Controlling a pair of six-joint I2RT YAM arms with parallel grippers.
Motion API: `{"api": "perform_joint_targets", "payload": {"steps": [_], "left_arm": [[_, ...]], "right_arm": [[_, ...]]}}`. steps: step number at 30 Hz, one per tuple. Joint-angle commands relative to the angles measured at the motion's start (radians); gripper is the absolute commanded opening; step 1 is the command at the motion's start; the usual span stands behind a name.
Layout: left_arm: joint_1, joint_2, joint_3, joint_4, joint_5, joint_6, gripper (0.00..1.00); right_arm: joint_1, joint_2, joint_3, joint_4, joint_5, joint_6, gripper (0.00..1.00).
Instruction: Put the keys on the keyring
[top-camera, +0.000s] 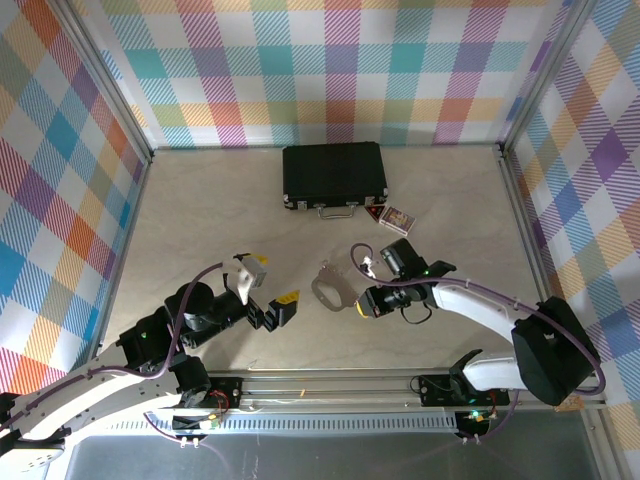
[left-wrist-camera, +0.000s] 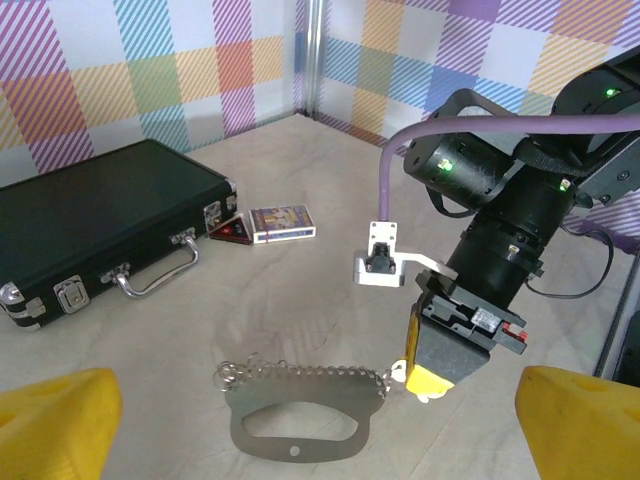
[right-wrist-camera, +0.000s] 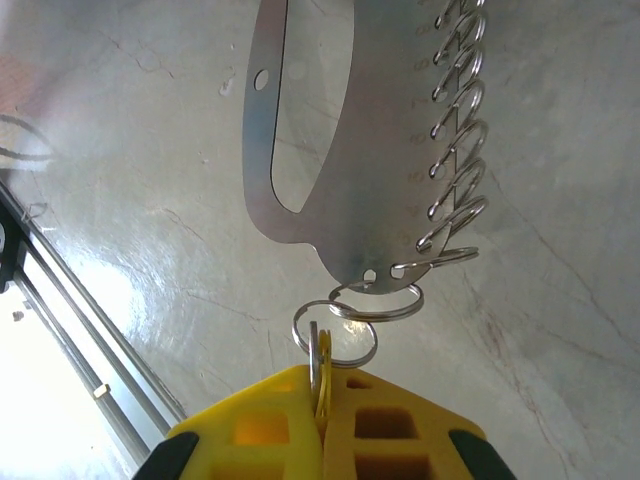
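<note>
Where one keyring (right-wrist-camera: 370, 150) lies, one key (right-wrist-camera: 315, 355) sits pinched.

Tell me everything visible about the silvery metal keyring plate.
The flat silvery metal keyring plate lies on the beige table. It has a long cut-out, a hole and wire loops along one edge. Split rings at one corner run to a yellow-headed key pinched in the right gripper's yellow fingers.

Robot lab test cell, marbled worktop (top-camera: 200, 200), pastel checked walls (top-camera: 340, 70) on three sides of the worktop, aluminium frame post (top-camera: 101, 80) at its far-left corner, left arm (top-camera: 80, 395) and right arm (top-camera: 480, 305) on a rail (top-camera: 330, 385) at its near edge
</note>
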Motion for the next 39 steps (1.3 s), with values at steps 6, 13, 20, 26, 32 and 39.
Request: {"api": "perform_joint_targets", "payload": {"steps": [6, 13, 20, 26, 32, 39], "left_arm": [[-0.005, -0.004, 0.023, 0.003, 0.002, 0.016, 1.0], [-0.005, -0.008, 0.017, 0.006, -0.002, 0.018, 1.0], [-0.005, -0.011, 0.014, 0.001, 0.002, 0.015, 1.0], [-0.005, -0.043, -0.014, 0.027, 0.018, 0.004, 1.0], [-0.005, -0.039, -0.051, 0.093, 0.028, -0.022, 1.0], [-0.005, -0.008, -0.068, 0.153, 0.053, -0.054, 1.0]], "right_arm": [[-0.001, -0.011, -0.048, 0.009, -0.051, 0.043, 0.0], [0.0, -0.043, -0.128, 0.065, -0.064, 0.105, 0.0], [0.0, -0.063, -0.181, 0.102, -0.079, 0.167, 0.0], [0.002, -0.065, -0.211, 0.11, -0.085, 0.222, 0.0], [0.008, -0.114, -0.249, 0.115, -0.06, 0.266, 0.0], [0.008, -0.196, -0.259, 0.068, -0.019, 0.281, 0.23]]}}
